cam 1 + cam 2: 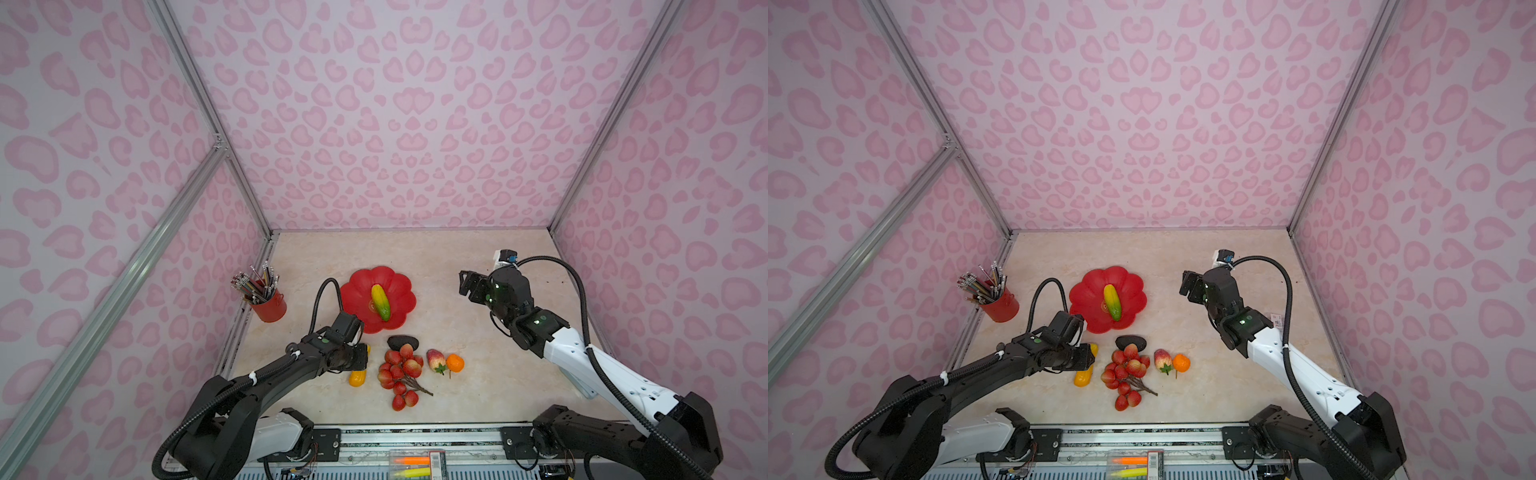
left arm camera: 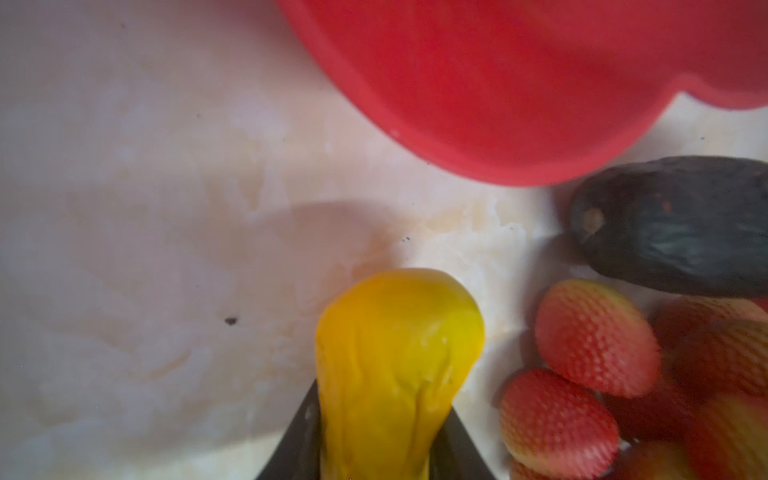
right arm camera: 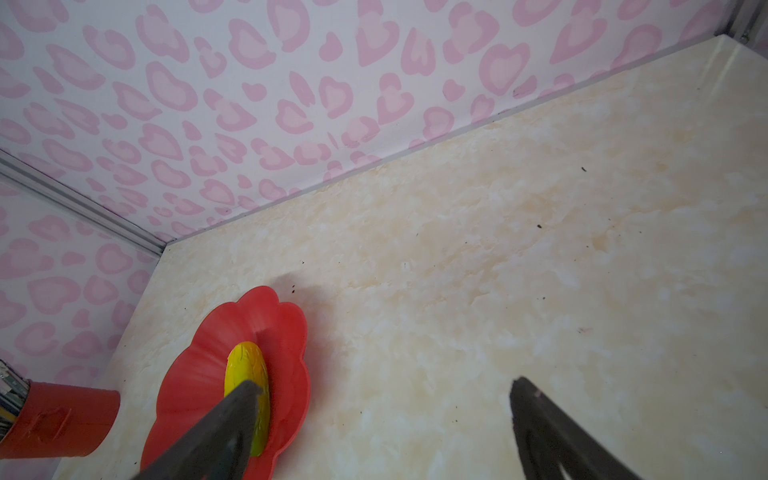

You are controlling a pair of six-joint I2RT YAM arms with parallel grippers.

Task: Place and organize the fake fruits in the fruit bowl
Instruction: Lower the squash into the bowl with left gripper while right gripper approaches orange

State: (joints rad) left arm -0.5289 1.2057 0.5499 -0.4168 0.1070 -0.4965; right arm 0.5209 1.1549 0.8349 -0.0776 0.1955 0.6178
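The red scalloped fruit bowl (image 1: 357, 291) (image 1: 1088, 291) stands left of centre, with a yellow-green oblong fruit (image 1: 380, 302) (image 3: 245, 365) lying across its middle. My left gripper (image 1: 360, 360) (image 2: 382, 401) is shut on a yellow-orange oblong fruit (image 1: 357, 377) (image 2: 399, 345), low over the table just in front of the bowl (image 2: 498, 83). Right beside it lie the dark avocado (image 1: 402, 342) (image 2: 673, 224) and the red berry bunch (image 1: 399, 372) (image 2: 594, 336). A strawberry (image 1: 435, 359) and a small orange (image 1: 455, 363) sit further right. My right gripper (image 1: 467, 282) (image 3: 384, 384) hangs open, to the right of the bowl (image 3: 199, 374).
A red cup of coloured pencils (image 1: 269, 305) (image 3: 62, 419) stands at the left wall. Pink patterned walls close in the table on three sides. A metal rail with a clear box of markers (image 1: 415, 465) runs along the front edge.
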